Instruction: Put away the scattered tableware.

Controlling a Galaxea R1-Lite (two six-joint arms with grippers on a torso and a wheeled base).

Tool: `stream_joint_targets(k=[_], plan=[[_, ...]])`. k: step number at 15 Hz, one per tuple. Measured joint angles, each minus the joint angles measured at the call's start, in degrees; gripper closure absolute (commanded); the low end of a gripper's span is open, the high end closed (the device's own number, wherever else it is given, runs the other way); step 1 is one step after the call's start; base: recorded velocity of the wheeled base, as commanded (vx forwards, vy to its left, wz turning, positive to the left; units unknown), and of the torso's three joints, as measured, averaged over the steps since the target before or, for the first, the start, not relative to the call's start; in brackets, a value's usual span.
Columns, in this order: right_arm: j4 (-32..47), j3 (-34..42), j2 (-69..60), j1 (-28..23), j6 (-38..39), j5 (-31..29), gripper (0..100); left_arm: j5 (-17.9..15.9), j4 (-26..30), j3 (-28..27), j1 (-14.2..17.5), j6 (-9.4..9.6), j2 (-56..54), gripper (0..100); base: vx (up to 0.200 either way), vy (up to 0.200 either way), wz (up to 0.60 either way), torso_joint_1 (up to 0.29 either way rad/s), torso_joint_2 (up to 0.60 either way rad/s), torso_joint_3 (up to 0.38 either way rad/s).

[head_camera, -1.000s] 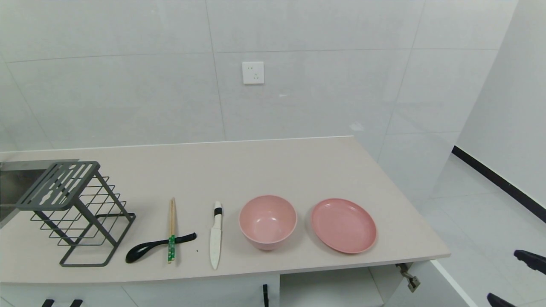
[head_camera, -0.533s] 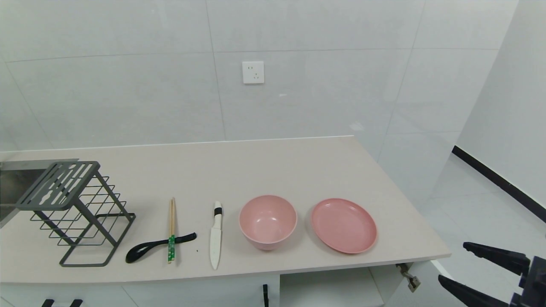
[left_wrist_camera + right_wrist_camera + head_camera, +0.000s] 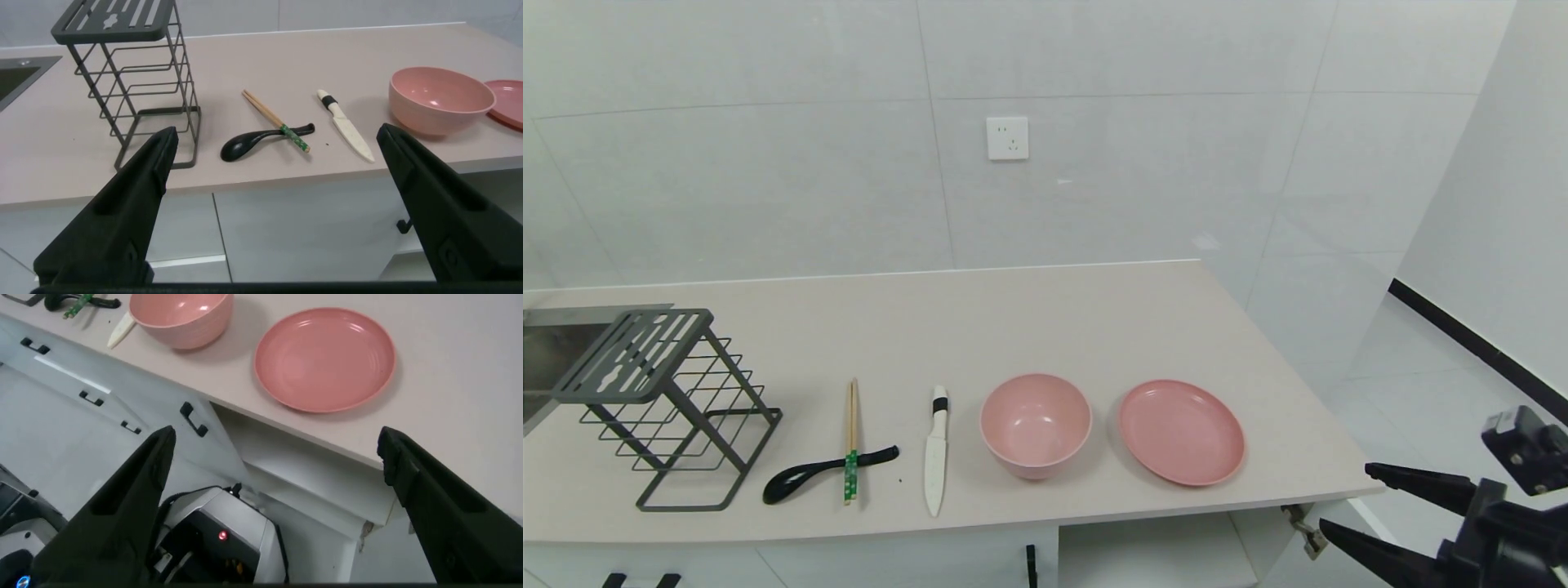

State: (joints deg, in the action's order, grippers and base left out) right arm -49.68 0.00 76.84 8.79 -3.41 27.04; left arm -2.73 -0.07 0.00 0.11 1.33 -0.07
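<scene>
Jaws wide; R gripper [image 3: 1346,496] off counter [image 3: 1094,327].

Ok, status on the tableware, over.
Both empty: left tool open, right tool open. Loose on counter: plate, bowl, knife, chopsticks, spoon. In the way: chopsticks across spoon.

A beige table [image 3: 1054,327] runs along a white tiled wall [image 3: 768,180] that carries a white socket [image 3: 1007,138]. A steel sink [image 3: 543,351] sits in the table's left end. Below are white cabinet fronts [image 3: 286,220] with black handles [image 3: 1030,565]. A black skirting [image 3: 1478,347] edges the floor [image 3: 1421,392] at the right.
</scene>
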Motion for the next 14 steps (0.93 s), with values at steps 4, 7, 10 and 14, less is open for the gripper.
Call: stream_joint_targets(k=[4,7,10,14], plan=[[-16.36,0.0,12.93,0.94,-0.04,-0.72,0,0.09,0.0,0.0,0.0,0.0,0.0,0,0.0,0.0,0.0,0.0,0.0,0.0],[-27.78,-0.02,24.1,3.13,0.3,-2.3,0,0.11,0.0,0.0,0.0,0.0,0.0,0,0.0,0.0,0.0,0.0,0.0,0.0],[-30.27,-1.93,31.07,4.08,0.74,-2.71,0,0.09,0.0,0.0,0.0,-0.11,0.0,0,0.0,0.0,0.0,0.0,0.0,0.0],[-30.63,-3.35,35.86,4.19,1.01,-2.73,0,0.06,0.0,0.0,0.02,-0.11,0.0,0,0.0,0.0,0.0,0.0,0.0,0.0]])
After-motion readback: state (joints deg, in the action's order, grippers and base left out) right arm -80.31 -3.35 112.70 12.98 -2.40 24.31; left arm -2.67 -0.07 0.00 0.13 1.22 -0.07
